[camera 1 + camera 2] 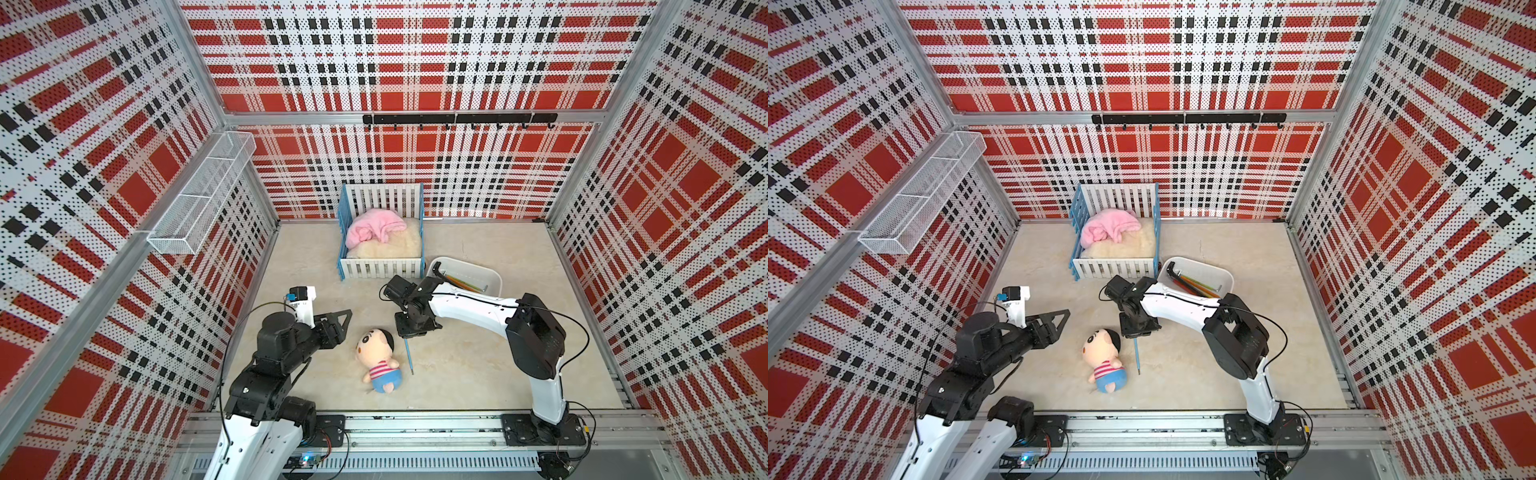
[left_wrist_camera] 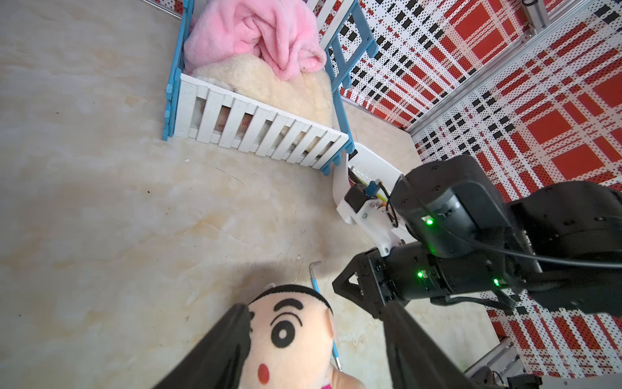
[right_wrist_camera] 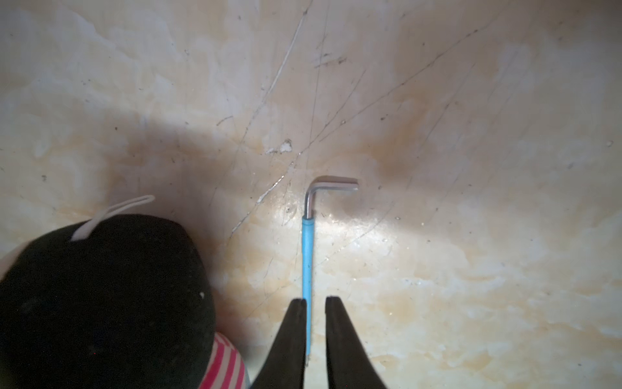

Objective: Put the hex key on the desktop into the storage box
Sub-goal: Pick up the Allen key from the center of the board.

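hex key (image 3: 308, 256) lay flat on the desktop (image 3: 471, 101), lower centre of the right wrist view, just beside the doll (image 3: 101, 296). right gripper (image 3: 315, 303) straddled its blue shaft, jaws narrowly apart, pinching nothing. the thin shaft hugged one finger; closing could flick it out.

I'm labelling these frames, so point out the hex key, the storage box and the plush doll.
hex key (image 3: 307, 256): right wrist view, on its blue sleeve.
storage box (image 1: 467, 268): in a top view, on its far inner wall.
plush doll (image 1: 370, 351): in a top view, on its face.
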You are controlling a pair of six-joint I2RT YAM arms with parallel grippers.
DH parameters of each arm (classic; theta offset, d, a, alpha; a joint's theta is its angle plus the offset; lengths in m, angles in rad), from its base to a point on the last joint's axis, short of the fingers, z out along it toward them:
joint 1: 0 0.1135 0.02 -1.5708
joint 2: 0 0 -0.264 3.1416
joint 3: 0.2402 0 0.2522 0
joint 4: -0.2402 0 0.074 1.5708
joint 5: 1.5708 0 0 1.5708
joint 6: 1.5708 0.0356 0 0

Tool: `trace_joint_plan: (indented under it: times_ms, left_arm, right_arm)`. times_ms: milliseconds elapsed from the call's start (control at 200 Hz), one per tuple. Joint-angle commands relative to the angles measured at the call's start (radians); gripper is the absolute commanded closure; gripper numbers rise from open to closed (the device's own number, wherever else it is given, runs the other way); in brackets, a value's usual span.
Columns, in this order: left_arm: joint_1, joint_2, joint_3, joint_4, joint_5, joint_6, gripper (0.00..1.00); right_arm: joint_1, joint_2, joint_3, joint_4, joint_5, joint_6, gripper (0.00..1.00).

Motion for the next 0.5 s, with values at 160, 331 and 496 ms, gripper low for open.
trace_joint_plan:
  times_ms: [160, 331, 496]
  left_arm:
    - [0.007, -0.013, -0.003, -0.001, -0.002, 0.005, 0.32]
    - [0.007, -0.01, -0.002, -0.001, 0.001, 0.008, 0.32]
    - [0.007, -0.01, -0.003, -0.002, 0.001, 0.007, 0.32]
  right_arm:
    - [0.004, 0.082, 0.056, -0.052, -0.055, 0.013, 0.76]
    - [0.006, 0.124, 0.082, -0.065, -0.066, 0.008, 0.76]
    - [0.008, 0.153, 0.099, -0.078, -0.061, 0.006, 0.76]
